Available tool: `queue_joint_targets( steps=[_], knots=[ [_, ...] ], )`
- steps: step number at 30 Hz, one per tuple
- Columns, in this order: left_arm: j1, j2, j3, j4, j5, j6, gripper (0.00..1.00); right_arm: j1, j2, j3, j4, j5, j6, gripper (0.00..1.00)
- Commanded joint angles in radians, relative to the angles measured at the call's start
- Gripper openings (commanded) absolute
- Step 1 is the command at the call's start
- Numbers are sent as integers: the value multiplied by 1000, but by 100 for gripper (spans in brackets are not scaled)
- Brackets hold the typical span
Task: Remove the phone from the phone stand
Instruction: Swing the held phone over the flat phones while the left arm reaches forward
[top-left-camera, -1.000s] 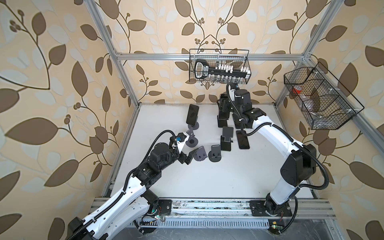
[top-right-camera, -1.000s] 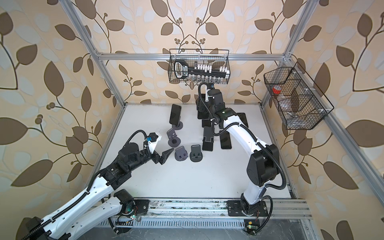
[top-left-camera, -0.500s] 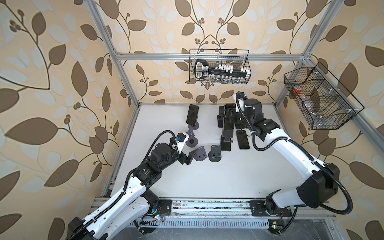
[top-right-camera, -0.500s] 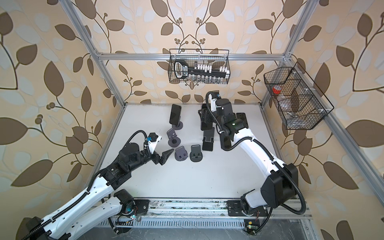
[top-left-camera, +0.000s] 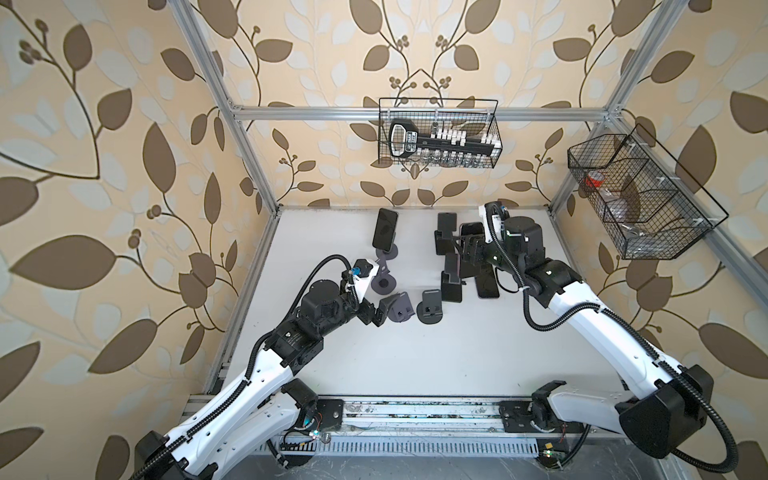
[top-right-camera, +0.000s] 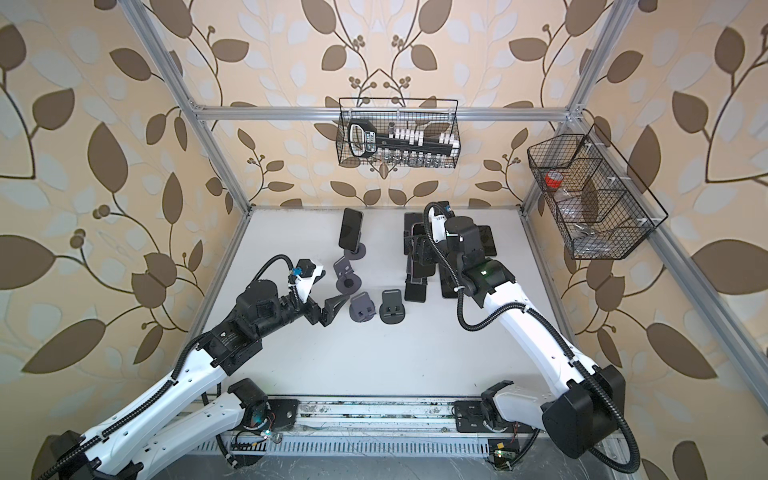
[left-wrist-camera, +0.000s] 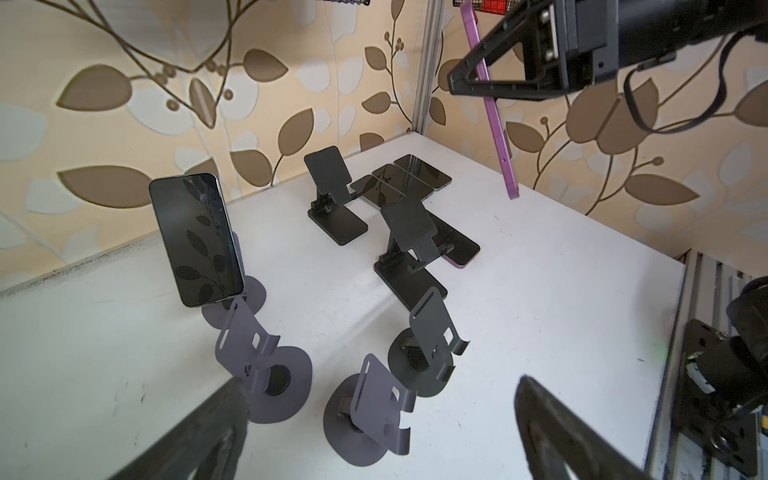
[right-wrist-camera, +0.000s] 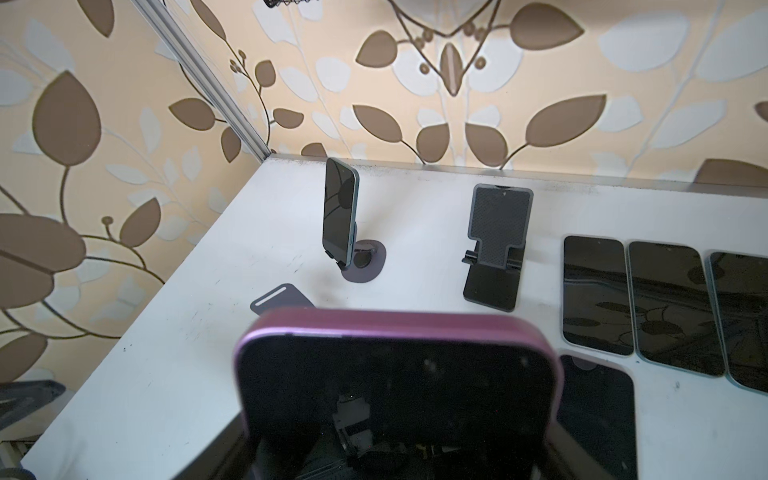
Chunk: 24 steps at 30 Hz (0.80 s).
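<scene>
A purple-edged phone (left-wrist-camera: 491, 112) (right-wrist-camera: 399, 386) hangs upright in the air with my right gripper (left-wrist-camera: 473, 79) (top-left-camera: 469, 249) shut on it. It is above the table beside two empty black folding phone stands (left-wrist-camera: 409, 232) (left-wrist-camera: 332, 183). Another dark phone (top-left-camera: 384, 235) (left-wrist-camera: 195, 239) leans on a round grey stand (right-wrist-camera: 363, 266) at the back left. My left gripper (left-wrist-camera: 378, 386) (top-left-camera: 374, 318) stands open high over the table, right next to an empty grey stand (top-left-camera: 398, 307), with nothing between its fingers.
Three dark phones (right-wrist-camera: 594, 295) lie flat side by side near the back wall, and one purple phone (left-wrist-camera: 461, 253) lies to the right of the nearer black stand. Two more empty round stands (left-wrist-camera: 428, 345) (left-wrist-camera: 257, 357) stand in front of my left gripper. Wire baskets (top-left-camera: 438, 133) (top-left-camera: 640, 199) hang on the walls.
My right arm has swung its elbow out to the right and drawn the gripper with the phone back from the rear stand toward the front. The left arm has stayed put.
</scene>
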Motion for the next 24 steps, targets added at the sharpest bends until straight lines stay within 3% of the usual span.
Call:
queue_joint_targets(
  steps=[1, 10, 24],
  knots=[
    [10, 18, 59, -6, 50, -27, 97, 4, -54, -31, 23, -6, -31, 48],
    [-44, 76, 99, -7, 51, -13, 96, -5, -144, -107, -12, 19, -142, 45],
    [-109, 244, 193, 64, 78, -3, 96, -55, -201, -131, -147, 1, -133, 44]
  ],
)
